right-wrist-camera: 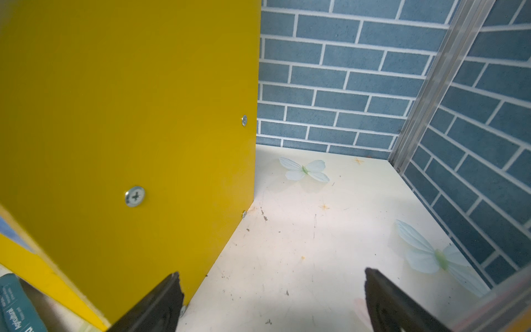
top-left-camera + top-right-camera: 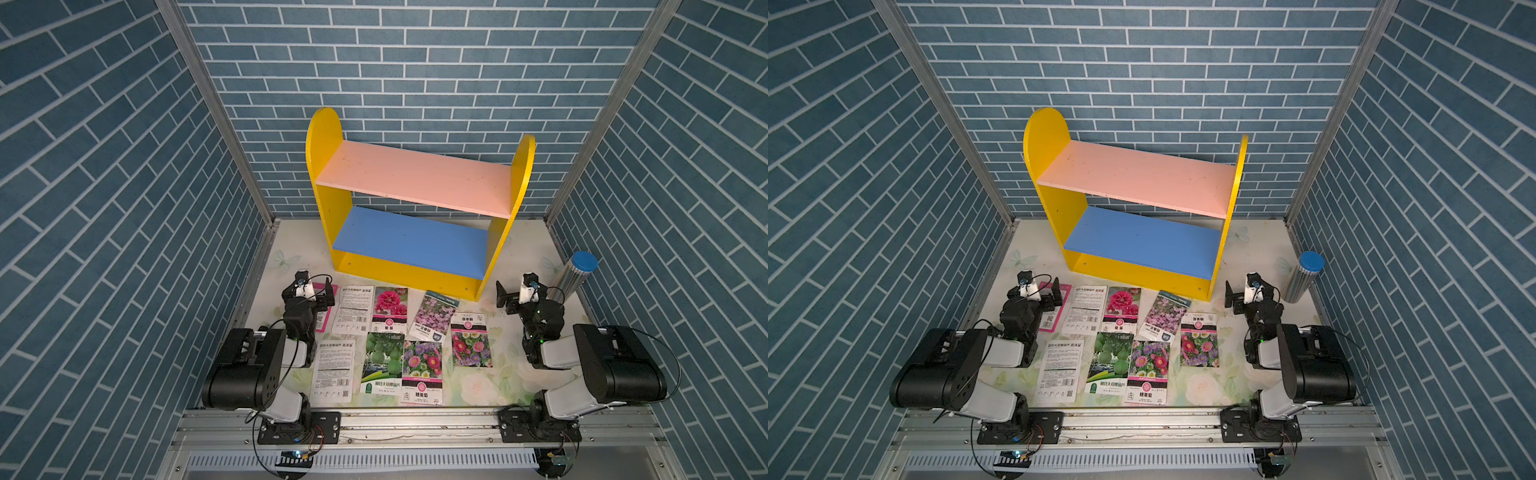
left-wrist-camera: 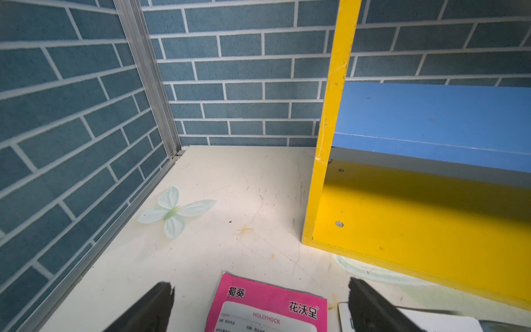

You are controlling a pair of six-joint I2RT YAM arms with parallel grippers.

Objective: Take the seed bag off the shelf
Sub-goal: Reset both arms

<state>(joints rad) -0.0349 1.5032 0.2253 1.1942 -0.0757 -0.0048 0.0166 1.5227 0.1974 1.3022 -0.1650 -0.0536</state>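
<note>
Left arm [image 2: 245, 368] and right arm [image 2: 619, 365], black joint housings [image 2: 232, 384], pale grey links [image 2: 559, 353], white wrist mounts [image 2: 306, 290]

Both arms folded low near their bases: left arm [image 2: 249, 365] and right arm [image 2: 615, 365], elbows bent, wrists pointing forward. The left gripper [image 3: 258, 287] has jaws spread wide, gripping nothing. The right gripper [image 1: 273, 276] likewise, wide apart and empty.

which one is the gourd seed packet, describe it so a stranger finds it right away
Start at the yellow shelf at the back of the table; seed packets lie flat in front of it. In the row farthest from it, the gourd packet lies between a white text-only packet and a mixed-flower packet. It alone shows green fruit, not blooms or text.
</note>
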